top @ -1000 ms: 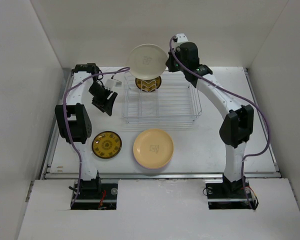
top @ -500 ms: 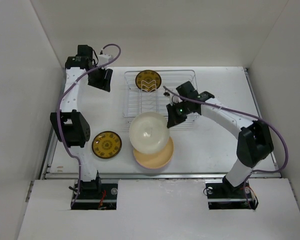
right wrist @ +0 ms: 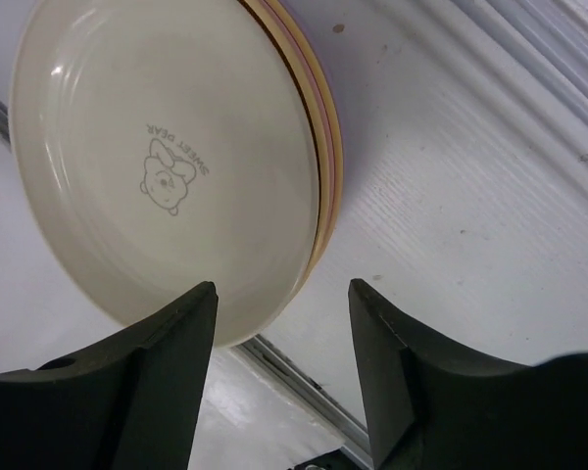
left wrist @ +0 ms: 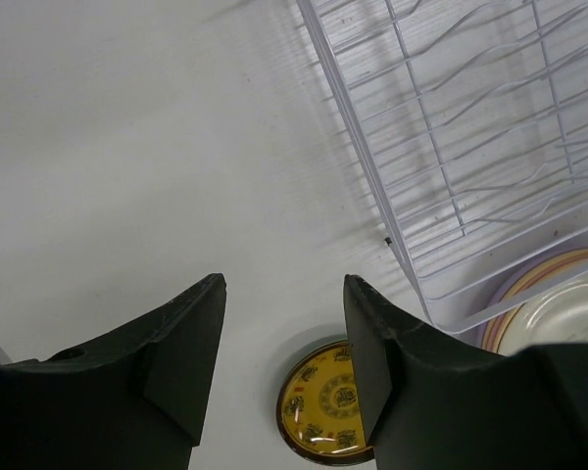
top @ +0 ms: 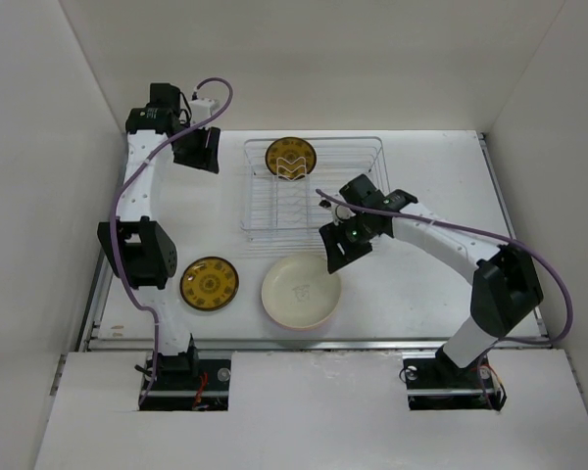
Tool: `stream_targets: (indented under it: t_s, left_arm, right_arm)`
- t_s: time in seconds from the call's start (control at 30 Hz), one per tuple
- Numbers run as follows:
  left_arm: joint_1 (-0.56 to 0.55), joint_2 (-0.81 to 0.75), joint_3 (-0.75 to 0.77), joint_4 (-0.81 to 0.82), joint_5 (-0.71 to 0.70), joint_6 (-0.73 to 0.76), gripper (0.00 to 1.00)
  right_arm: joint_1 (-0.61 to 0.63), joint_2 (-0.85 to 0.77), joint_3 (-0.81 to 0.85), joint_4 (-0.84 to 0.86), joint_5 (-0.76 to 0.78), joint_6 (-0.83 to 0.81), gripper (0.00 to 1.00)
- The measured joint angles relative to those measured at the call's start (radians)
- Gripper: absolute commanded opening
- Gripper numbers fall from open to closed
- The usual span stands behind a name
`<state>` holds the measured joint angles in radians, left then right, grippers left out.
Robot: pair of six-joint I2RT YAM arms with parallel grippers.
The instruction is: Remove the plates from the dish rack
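Two grippers show, and both are spread with nothing between the fingers. The right gripper (top: 335,252) hangs over the right rim of the cream plate (top: 299,292), its jaws wide apart. In the right wrist view the plate's edge reaches into the gap. That plate tops a flat stack (right wrist: 325,147), where orange-yellow, pink and lavender rims peek out on one side. The stack lies between the dish rack (top: 314,227) and the near edge of the table (top: 421,294). Bare table stretches to the right of the stack. The rack's front rail runs just behind the right gripper.

The left gripper (top: 198,152) is held high near the far-left corner, left of the rack and close to the side wall (top: 49,147). One small dark plate with a yellow pattern (top: 291,159) stands upright at the rack's far side. Another small dark yellow-patterned plate (top: 209,282) lies flat just left of the stack, apart from it.
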<state>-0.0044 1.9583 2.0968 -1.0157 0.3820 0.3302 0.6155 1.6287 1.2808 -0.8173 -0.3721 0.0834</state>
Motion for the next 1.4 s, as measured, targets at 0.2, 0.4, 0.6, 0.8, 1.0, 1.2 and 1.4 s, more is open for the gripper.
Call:
stream_targets:
  t_s: [0.2,0.4,0.6,0.8,1.0,1.2,1.4]
  left_arm:
    - [-0.006,0.0,0.0,-0.023,0.0,0.011,0.48]
    - [-0.083,0.0,0.0,0.013,0.0,0.07,0.57]
    - [-0.202,0.001,0.0,0.171,0.014,0.101,0.57]
    - [-0.247,0.087,0.059,0.352,0.017,0.109,0.59]
    - [-0.255,0.256,0.085,0.547,-0.008,0.106,0.69]
    - [-0.255,0.361,0.074,0.742,0.011,0.124,0.77]
    - [-0.254,0.396,0.074,0.853,0.052,0.146,0.57]
  right_arm:
    - [0.014,0.0,0.027,-0.03,0.064,0.003,0.62]
    - [0.014,-0.047,0.106,-0.013,0.19,0.031,0.65]
    - [0.014,-0.105,0.163,0.071,0.325,0.053,0.69]
    - [0.006,-0.091,0.194,0.177,0.479,0.077,0.69]
    - [-0.013,-0.063,0.208,0.262,0.533,0.082,0.7]
    - [-0.021,0.007,0.224,0.309,0.532,0.082,0.7]
    - [-0.027,0.054,0.224,0.313,0.521,0.082,0.7]
